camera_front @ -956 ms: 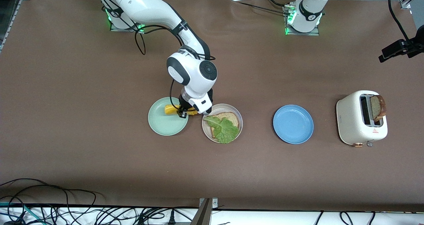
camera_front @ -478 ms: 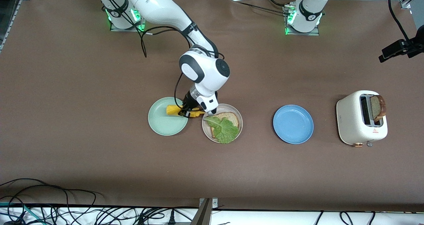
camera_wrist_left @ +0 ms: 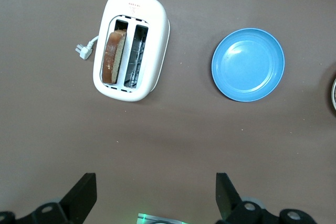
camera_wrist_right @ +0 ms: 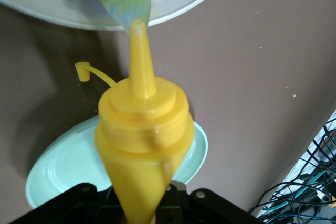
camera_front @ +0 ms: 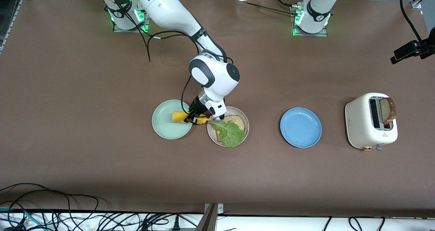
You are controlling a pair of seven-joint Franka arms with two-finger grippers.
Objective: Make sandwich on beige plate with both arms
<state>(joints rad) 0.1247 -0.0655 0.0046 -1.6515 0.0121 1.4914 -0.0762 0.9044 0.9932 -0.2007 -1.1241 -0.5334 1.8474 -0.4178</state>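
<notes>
The right end effector (camera_front: 196, 118) is gripping a yellow squeeze bottle (camera_front: 187, 118), its two fingers clamped tight on the soft body, and it is hanging over the gap between the mint-green plate (camera_front: 163, 129) and the beige plate (camera_front: 212, 134), both near the middle of the tabletop (camera_front: 85, 156). The bottle is lying nearly flat, its long axis running from over the mint-green plate toward the beige plate, with the nozzle (camera_wrist_right: 139, 56) leading; in the right wrist view the tip is sitting right at the edge of the lettuce leaf (camera_front: 231, 132), its cap dangling open on a strap. On the beige plate a single bread slice (camera_front: 236, 121) is lying with the lettuce draped over its nearer part, so the sandwich is looking only half built. The coming move seems to turn on that line: the nozzle is already pointing at the leaf, and the right arm is by far the nearer one. The left end effector (camera_wrist_left: 156, 195) is waiting with its fingers spread wide and empty, high above the tabletop near the toaster (camera_front: 370, 121), which is holding a second bread slice (camera_front: 388, 110) toward the left arm's end, with a blue plate (camera_front: 300, 127) between toaster and beige plate.
</notes>
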